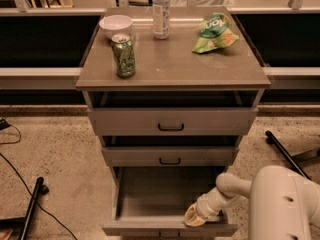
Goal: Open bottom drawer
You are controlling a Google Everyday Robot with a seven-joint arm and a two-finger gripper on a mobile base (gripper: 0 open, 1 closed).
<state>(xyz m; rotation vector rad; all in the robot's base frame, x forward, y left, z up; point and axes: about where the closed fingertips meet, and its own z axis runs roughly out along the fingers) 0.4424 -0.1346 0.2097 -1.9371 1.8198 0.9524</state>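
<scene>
Bottom drawer (155, 196) stands pulled well out at the base of the cabinet (170, 71), grey interior exposed. Gripper (196, 217) sits against the front panel's inner right end; its grip state cannot be told. Opening appears essentially complete; only arm withdrawal likely remains.

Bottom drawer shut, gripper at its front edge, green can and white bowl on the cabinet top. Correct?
No: the bottom drawer is open, pulled out with its grey inside showing in the camera view. The rest holds: the gripper is at its front edge, and the green can and white bowl stand on the cabinet top.
</scene>
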